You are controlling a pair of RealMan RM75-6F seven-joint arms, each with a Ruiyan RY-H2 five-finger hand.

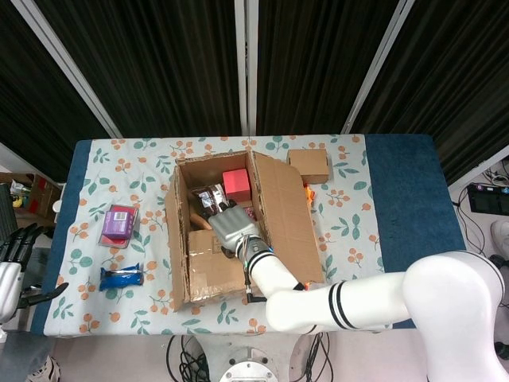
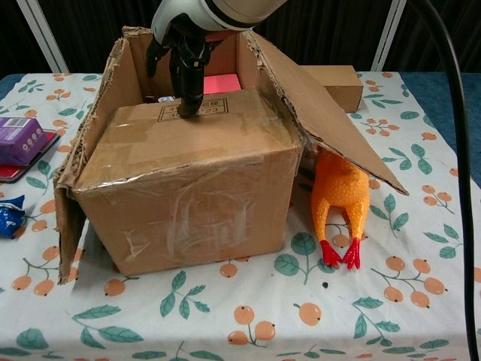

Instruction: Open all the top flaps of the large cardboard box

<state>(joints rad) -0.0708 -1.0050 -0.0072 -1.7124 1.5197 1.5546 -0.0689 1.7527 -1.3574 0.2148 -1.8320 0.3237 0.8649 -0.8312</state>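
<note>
Left hand [image 1: 9,267] sits at the far left frame edge in head view, off the table, partly cut off; fingers spread, holding nothing. Not in chest view.

On the floral tablecloth [image 1: 87,231]: purple packet [image 1: 118,223], blue wrapper [image 1: 121,278] near the front-left edge; both clipped at the left edge in chest view.

Cardboard box [image 2: 188,173] mid-table. Left flap [image 2: 68,218] hangs down the side, right flap [image 1: 285,215] folded out, far flap upright. Near flap [image 2: 188,139] lies closed over the front half, hiding what's under it.

Right hand [image 1: 231,227] is over the opening; fingertips [image 2: 186,105] point down onto the near flap's far edge, at the printed label. Fingers look bunched together; grip on the edge can't be told.

Inside: pink block [image 1: 235,185], foil packets, mostly hidden.

Rubber chicken [image 2: 340,203] lies under the right flap, head hidden. Small brown box [image 1: 308,165] behind.
</note>
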